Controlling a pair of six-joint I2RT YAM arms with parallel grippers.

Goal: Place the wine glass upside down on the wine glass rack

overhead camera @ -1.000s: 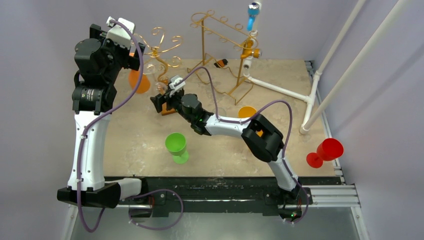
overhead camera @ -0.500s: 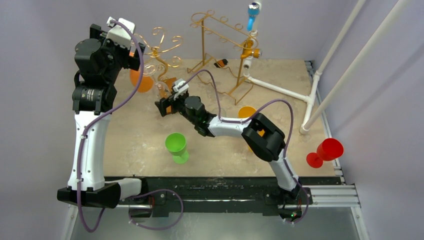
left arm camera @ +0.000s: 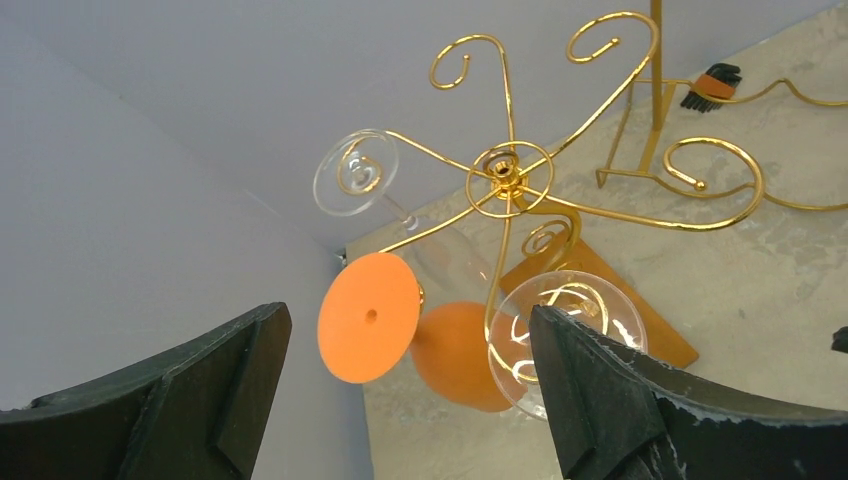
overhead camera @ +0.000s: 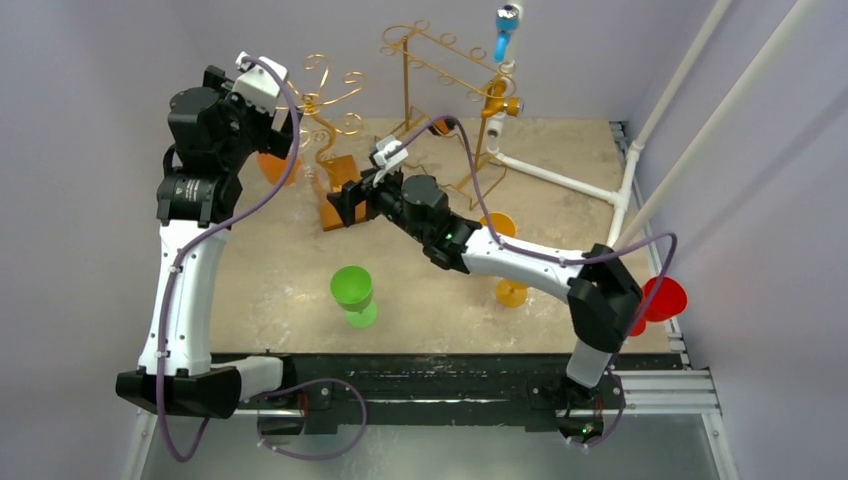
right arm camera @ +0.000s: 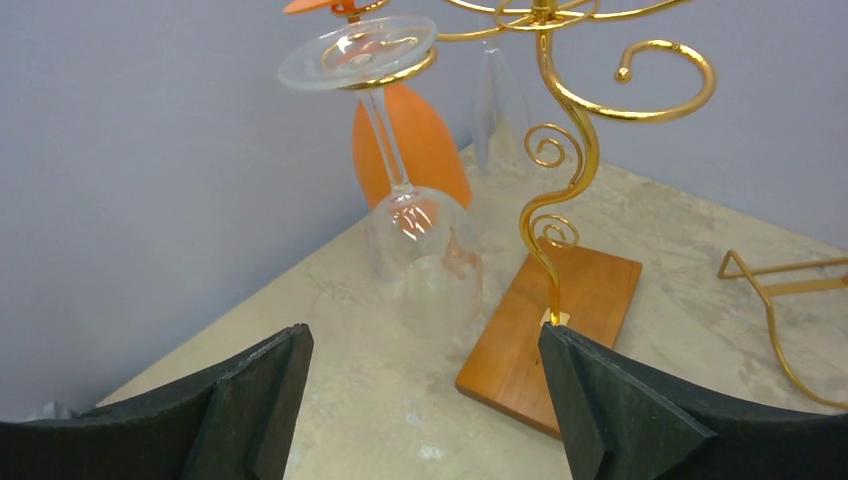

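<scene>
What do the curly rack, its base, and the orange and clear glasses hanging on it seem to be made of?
Rack: likely metal wire with a shiny gold finish, bent into thin curls.
Base: looks like wood, smooth and orange-brown.
Clear glass: glass or clear plastic, see-through with bright highlights.
Orange glass: probably plastic, opaque with a dull, even colour.

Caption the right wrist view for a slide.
Open right tool faces a clear wine glass hanging upside down on the gold rack, orange glass behind.

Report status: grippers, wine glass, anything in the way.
Left gripper open, empty; right gripper open, empty. Clear glass hanging upside down on gold rack, facing right gripper. Orange glass hangs alongside.
</scene>
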